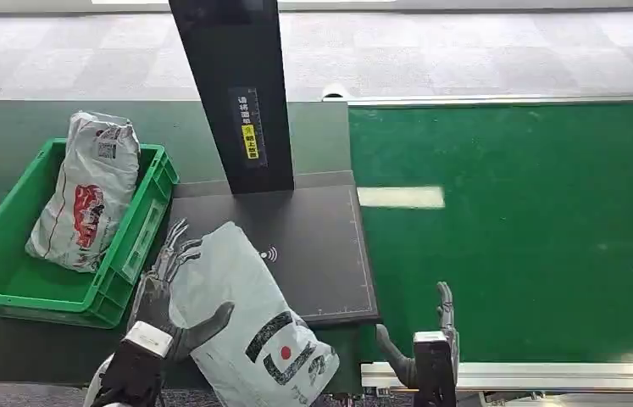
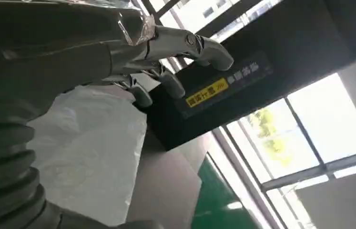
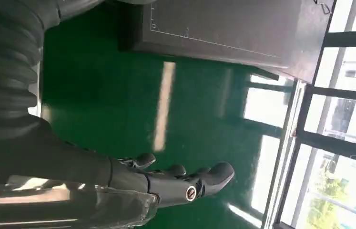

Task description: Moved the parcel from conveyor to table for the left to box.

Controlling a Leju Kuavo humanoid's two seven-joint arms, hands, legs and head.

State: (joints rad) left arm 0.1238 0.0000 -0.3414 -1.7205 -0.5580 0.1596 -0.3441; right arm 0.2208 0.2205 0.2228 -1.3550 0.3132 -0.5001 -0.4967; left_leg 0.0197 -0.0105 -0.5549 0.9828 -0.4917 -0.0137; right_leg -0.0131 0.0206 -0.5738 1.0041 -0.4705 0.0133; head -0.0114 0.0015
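Low in the frame, the left hand (image 1: 164, 292) rests open against a glossy grey plastic parcel (image 1: 249, 326) with bold black lettering and a red dot, lying on the dark tabletop (image 1: 313, 254). The right hand (image 1: 431, 339), fingers apart, holds nothing over the green conveyor (image 1: 516, 220). A yellow label marks the black post (image 1: 232, 93).

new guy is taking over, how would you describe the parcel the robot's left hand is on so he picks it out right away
Start at the black scanner post rising from the dark pad. The parcel lies on that pad's near left corner, under the left hand. It is pale grey with bold black lettering and a red dot, unlike the red-printed white bag standing in the green crate.
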